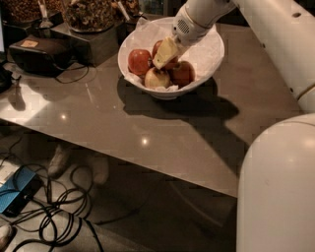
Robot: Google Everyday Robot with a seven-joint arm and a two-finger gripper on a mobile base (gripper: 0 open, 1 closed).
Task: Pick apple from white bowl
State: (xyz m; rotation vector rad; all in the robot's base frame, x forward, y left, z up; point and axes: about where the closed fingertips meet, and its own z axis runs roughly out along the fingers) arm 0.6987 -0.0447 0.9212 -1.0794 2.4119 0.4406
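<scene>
The white bowl (210, 58), lined with crinkled white paper, stands on the table at the top middle. Several apples lie in it: a red apple (139, 60) at the left, a yellowish apple (156, 78) at the front, a dark red apple (183, 73) at the right, and another red apple (158, 46) partly hidden at the back. My gripper (165, 53) reaches down from the upper right into the bowl. Its cream tip sits among the apples, against the one in the middle.
Dark glass jars of nuts (88, 14) and a black box (42, 53) stand at the table's back left. The grey table (147, 138) has its front edge running diagonally. Cables (54, 216) and a blue device (15, 194) lie on the floor. My white body (275, 187) fills the right.
</scene>
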